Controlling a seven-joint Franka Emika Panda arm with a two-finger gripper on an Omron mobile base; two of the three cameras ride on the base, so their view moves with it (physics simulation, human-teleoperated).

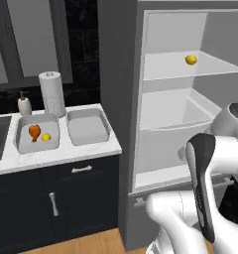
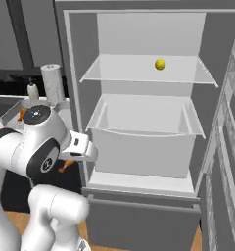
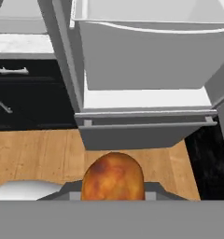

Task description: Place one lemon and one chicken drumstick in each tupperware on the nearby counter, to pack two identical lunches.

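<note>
The fridge (image 2: 149,122) stands open, grey inside, with one lemon (image 2: 160,64) alone on its upper shelf, at about 1 o'clock in the right base view. At 9 o'clock from it in the left base view runs the counter (image 1: 91,149), white marble-look stone over dark navy cabinets, above a wooden floor (image 3: 39,154). Two tubs sit side by side on it: the left tub (image 1: 22,130) already has a drumstick (image 1: 34,132) and a second lemon (image 1: 46,137), the right tub (image 1: 103,126) has nothing in it. A paper towel roll (image 1: 51,93) and soap bottle (image 1: 25,104) stand behind them at 12 o'clock.

The gripper (image 3: 113,193) hangs low in front of the fridge base, jaws closed around a second drumstick (image 3: 113,179), which bulges between them at 6 o'clock in the hand view.

The risk, as I judge it, is in the carry: the meat is rounded and glossy and the visible grip is near one end, so a fast swing toward the counter could let it slip or pivot out onto the floor. The arm must also clear the counter edge and tub wall; coming in low could knock the right tub.
</note>
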